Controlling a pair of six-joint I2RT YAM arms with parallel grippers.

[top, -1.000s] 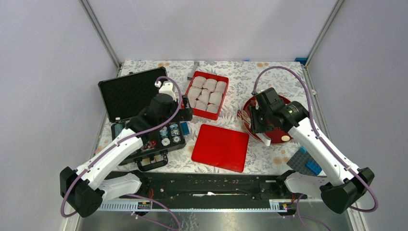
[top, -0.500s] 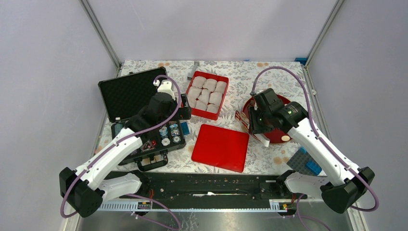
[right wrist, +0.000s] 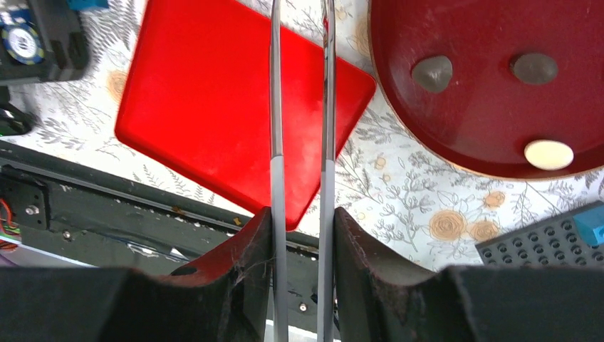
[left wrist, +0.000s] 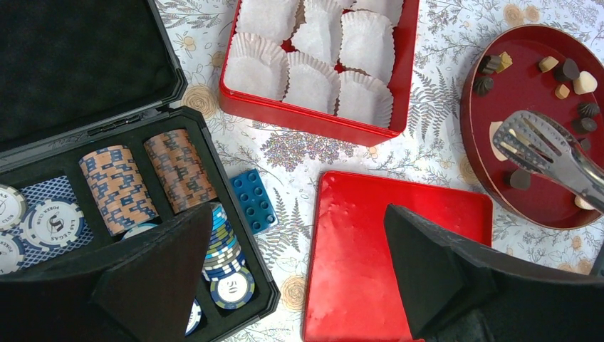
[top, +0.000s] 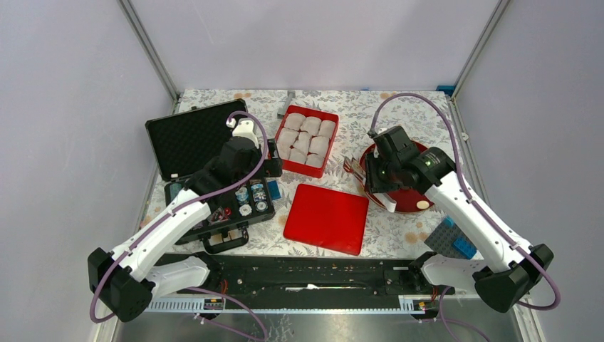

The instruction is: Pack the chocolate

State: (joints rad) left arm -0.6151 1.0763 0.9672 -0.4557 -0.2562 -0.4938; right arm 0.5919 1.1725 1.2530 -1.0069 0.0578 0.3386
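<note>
Several small chocolate lumps (left wrist: 566,71), dark, mid brown and pale, lie on a dark red plate (left wrist: 541,206) at the right. From the right wrist I see two dark lumps (right wrist: 432,73) and a pale one (right wrist: 548,154). My right gripper (right wrist: 303,214) is shut on the two arms of metal tongs (right wrist: 276,142). The tongs' tips (left wrist: 523,132) hang just left of the plate; whether they hold a lump I cannot tell. A red box (left wrist: 313,121) filled with white paper cups (left wrist: 313,82) stands at the back. My left gripper (left wrist: 298,214) is open, empty, above the case's right edge.
A flat red lid (top: 326,217) lies in front of the box. The open black case (top: 214,171) with poker chips (left wrist: 114,185) takes up the left side. A blue brick (left wrist: 253,201) lies beside it, and a grey studded plate (right wrist: 541,242) sits at the near right.
The right arm has shifted slightly back and the tongs' tips have swung a little to the left and away over the plate's edge. The left arm has not moved.
</note>
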